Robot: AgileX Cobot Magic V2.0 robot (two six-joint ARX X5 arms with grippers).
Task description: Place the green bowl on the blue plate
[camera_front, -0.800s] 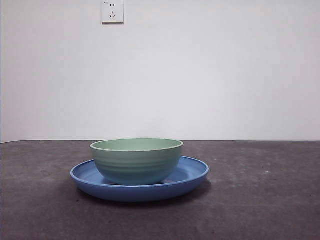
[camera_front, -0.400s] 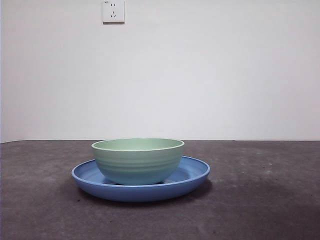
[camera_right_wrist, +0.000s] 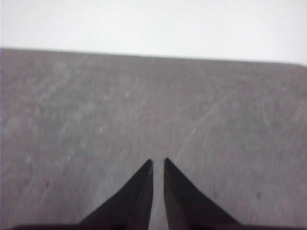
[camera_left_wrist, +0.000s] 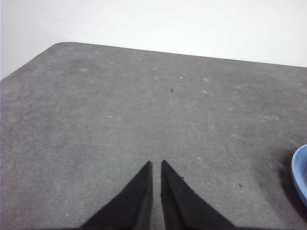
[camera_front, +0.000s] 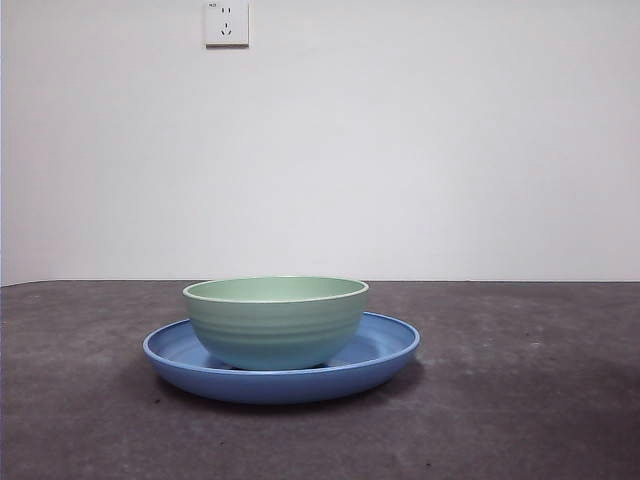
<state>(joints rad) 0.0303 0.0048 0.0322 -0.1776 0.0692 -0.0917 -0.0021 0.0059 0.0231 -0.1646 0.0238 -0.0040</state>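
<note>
The green bowl [camera_front: 275,320] stands upright inside the blue plate [camera_front: 385,352], a little toward the plate's 9 o'clock side in the front view, so the placing looks done and what remains is, in my judgement, only for the arms to keep off. Neither arm shows in the front view. The left tool [camera_left_wrist: 156,165] hangs over bare counter [camera_left_wrist: 144,110] with its jaws pressed nearly together and holding nothing; a sliver of the plate's rim shows at about 3 o'clock of its tips. The right tool [camera_right_wrist: 158,163] is likewise nearly closed and empty above bare counter, with no dish in sight. The counter lies open around the plate, and its far edge meets a white wall with a socket [camera_front: 226,22].
</note>
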